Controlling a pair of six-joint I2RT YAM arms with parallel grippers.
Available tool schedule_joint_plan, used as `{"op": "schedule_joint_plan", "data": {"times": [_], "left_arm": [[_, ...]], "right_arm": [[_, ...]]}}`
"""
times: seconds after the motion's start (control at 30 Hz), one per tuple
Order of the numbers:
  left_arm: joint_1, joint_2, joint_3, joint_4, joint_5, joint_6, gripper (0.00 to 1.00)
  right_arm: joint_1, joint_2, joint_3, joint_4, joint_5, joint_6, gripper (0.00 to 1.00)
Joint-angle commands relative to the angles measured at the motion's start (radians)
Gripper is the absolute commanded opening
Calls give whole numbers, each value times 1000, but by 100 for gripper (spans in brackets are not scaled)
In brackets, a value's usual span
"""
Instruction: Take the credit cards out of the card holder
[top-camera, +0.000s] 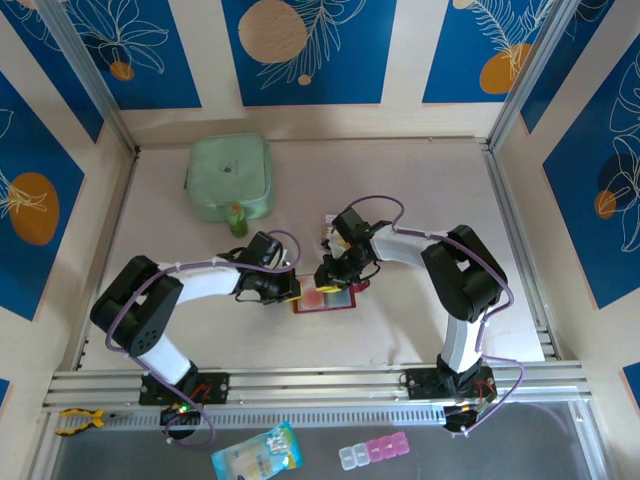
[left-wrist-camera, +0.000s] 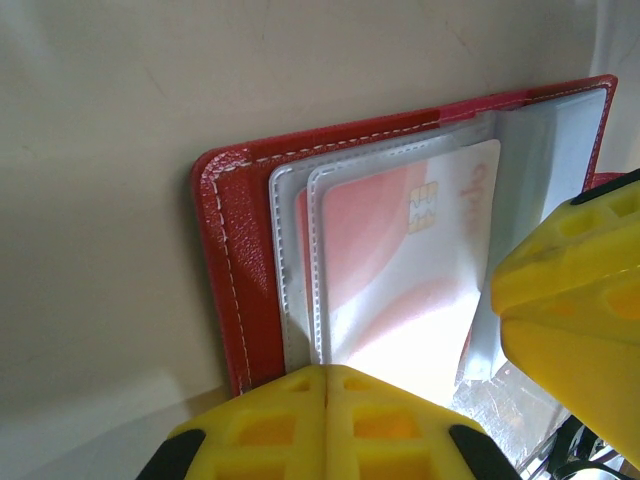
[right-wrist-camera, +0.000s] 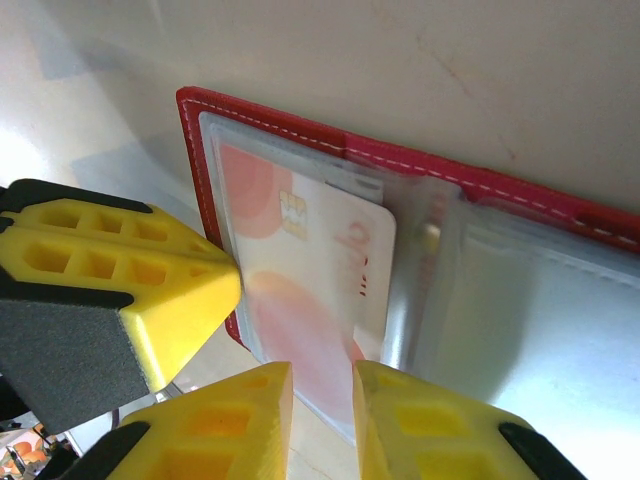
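Top view: card holder (top-camera: 335, 302) lies open and flat on the worktop (top-camera: 420, 170), just below frame centre, btwn the two arms. Left end effector (top-camera: 292, 289) sits at its left edge, right end effector (top-camera: 335, 278) over its upper edge, the two close together. Mint-green pouch (top-camera: 232, 178) is in the upper left of the worktop, well apart from the holder, w/ a small green object (top-camera: 237, 218) at its lower edge.

Left wrist view: left fingers (left-wrist-camera: 260, 435) at frame bottom are pressed together w/ no gap. Nothing shows btwn them, and their tip is at the holder's near edge. The holder's red cover w/ white stitching fills frame centre, w/ clear sleeves (left-wrist-camera: 292, 260) stacked inside. One credit card (left-wrist-camera: 400, 290), whitish w/ pink-red marks and a gold chip, lies in the front sleeve. One yellow finger of the right end effector is at the right of frame, over the sleeves.

Right wrist view: right fingers (right-wrist-camera: 250, 420) at frame bottom stand slightly apart w/ a narrow gap. The sleeve holding the card runs down toward that gap; can't tell if the pads touch it. The left end effector's closed tip meets the holder's left edge at frame left.
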Motion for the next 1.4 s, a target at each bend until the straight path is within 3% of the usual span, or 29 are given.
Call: {"op": "schedule_joint_plan", "data": {"times": [0.0,0.73,1.03,1.37], "left_arm": [[11,15,-6,-25,-7,7,2],[11,7,4,-36,-6,10,4],[12,2,2,-41,-9,12,6],[15,14,5,-44,-16,22,6]], "right_arm": [[4,18,26,-20,-26,-23,24],[22,74,51,-14,-55,-47,22],[25,73,89,-164,152,-84,23],[49,25,107,-160,145,-96,23]]}}
